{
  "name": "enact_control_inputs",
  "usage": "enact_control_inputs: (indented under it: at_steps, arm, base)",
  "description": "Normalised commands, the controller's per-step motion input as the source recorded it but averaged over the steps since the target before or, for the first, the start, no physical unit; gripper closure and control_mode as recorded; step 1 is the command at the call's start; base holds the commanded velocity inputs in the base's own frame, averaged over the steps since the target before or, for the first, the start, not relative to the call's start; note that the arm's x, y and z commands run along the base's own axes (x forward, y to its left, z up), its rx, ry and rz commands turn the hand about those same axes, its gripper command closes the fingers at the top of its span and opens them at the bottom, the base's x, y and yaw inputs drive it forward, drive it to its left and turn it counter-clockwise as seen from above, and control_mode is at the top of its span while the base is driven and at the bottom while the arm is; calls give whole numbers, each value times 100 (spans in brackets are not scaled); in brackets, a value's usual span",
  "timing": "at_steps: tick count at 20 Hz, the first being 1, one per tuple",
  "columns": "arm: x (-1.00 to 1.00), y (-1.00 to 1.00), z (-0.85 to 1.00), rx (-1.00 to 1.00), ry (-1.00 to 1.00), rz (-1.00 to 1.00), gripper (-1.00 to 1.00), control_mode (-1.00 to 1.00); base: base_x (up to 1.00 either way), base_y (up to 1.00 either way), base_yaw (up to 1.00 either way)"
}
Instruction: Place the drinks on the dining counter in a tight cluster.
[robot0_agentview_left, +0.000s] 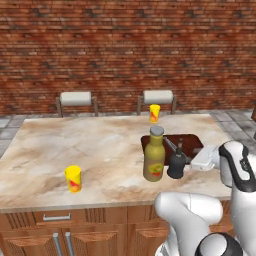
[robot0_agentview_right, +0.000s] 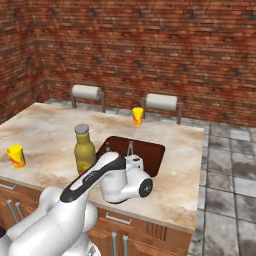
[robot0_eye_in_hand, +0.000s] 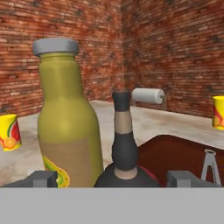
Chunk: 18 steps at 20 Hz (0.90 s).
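On the beige marble dining counter, beside the dark board, stand two of the drinks. The tall olive-yellow bottle has a grey cap. Close to its right stands the squat black narrow-necked bottle, upright on the marble. My gripper reaches in level from the right and is open. Its fingertips stand wide on either side of the black bottle's body, apart from it. In the right base view my arm hides the black bottle.
One yellow cup with red marks sits at the counter's front left, another at its far edge. Metal tongs lie on the board. Two stools stand behind the counter, before a brick wall.
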Motion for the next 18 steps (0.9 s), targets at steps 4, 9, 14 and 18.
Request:
enact_control_inputs:
  at_steps: [4,9,14,18]
  arm:
    - [-29,-16,30,0,12,-15,-100,-100]
    - [-37,-2,35,-2,6,-13,-100,-100]
    - [-38,0,35,-7,5,-13,-100,-100]
    - [-38,0,35,-7,5,-5,-100,-100]
  base:
    - [0,0,0]
    - [0,0,0]
    - [0,0,0]
    - [0,0,0]
